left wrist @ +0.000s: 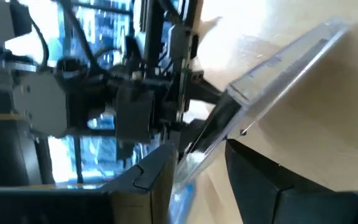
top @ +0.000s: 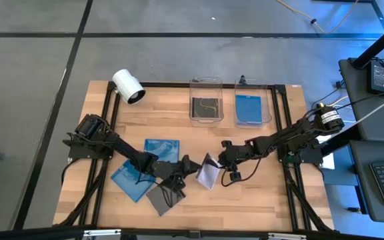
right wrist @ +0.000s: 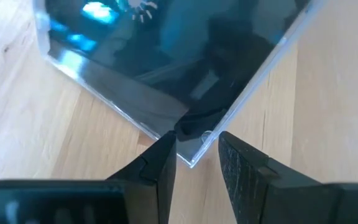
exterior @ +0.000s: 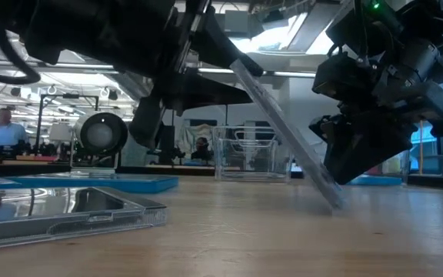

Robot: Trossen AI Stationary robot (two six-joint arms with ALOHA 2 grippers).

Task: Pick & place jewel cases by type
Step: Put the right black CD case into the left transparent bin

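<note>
A dark grey jewel case [top: 207,172] stands tilted between both grippers, its lower edge [exterior: 333,200] on the table. My left gripper [top: 187,165] is part open around its raised end. My right gripper [top: 224,159] is at its low corner, fingers close together. Two blue cases [top: 162,147] [top: 129,180] and a dark case [top: 161,199] lie flat near the left arm. At the far edge, one clear bin [top: 205,100] holds a dark case and the other bin [top: 252,107] holds a blue one. My left gripper has the case's raised end [left wrist: 199,155] between its two fingers, coming level from the table's left. The case slants down away from the fingers [left wrist: 157,177], with its far edge [left wrist: 328,34] on the wood. My right gripper has a low corner of the case [right wrist: 193,155] between its two fingertips [right wrist: 166,149], one tip on each of the two edges that meet there. It comes slanting down from the table's right. The case leans over it, its face toward the wrist camera.
A white cylindrical camera [top: 128,86] lies at the far left corner. The black frame rails [top: 282,127] run along the table's sides. Bare wood shows in the middle [top: 205,137] and along the near right [top: 252,200]. A person [exterior: 6,127] shows far back in the room.
</note>
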